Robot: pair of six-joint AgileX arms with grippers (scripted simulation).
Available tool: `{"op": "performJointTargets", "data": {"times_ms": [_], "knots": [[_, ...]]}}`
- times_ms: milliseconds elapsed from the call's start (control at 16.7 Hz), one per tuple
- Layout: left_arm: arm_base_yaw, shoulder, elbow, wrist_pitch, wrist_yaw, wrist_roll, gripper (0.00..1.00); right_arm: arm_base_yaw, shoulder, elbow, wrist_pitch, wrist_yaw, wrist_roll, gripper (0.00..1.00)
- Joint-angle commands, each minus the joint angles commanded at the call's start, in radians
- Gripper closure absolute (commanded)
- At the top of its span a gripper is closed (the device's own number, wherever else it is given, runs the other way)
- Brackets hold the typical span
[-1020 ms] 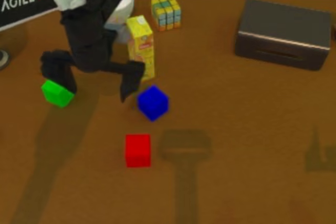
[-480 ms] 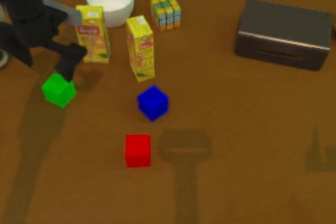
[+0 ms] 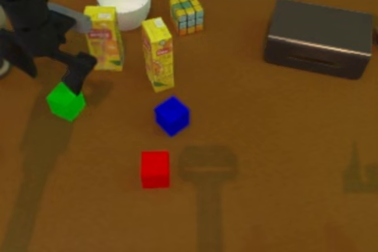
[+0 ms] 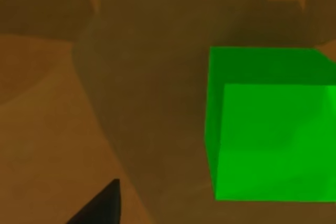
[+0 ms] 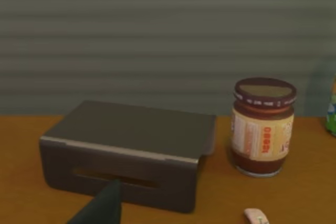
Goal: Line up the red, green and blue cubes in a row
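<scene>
left jaws [image 3: 50,69] above | green cube [image 3: 65,101] just beside, ungripped

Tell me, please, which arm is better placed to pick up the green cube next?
The left. Its hand hovers right by the green cube at the table's left, and the cube fills the left wrist view. The right arm is out of the top view, facing the dark box.

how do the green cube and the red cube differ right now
The green cube sits at the table's left, turned at an angle, with the left gripper right beside it. The red cube lies nearer the middle and front, squared up, with no gripper near. Both rest on the table and look equal in size.
</scene>
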Motion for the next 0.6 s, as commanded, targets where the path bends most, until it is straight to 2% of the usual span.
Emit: {"op": "performJointTargets", "data": {"times_ms": [300, 600], "knots": [[0.003, 0.073, -0.125, 0.21, 0.001, 0.003, 0.0, 0.0, 0.0, 0.0, 0.0, 0.0, 0.0, 0.0], [0.003, 0.093, -0.155, 0.251, 0.001, 0.005, 0.0, 0.0, 0.0, 0.0, 0.0, 0.0, 0.0, 0.0]]}}
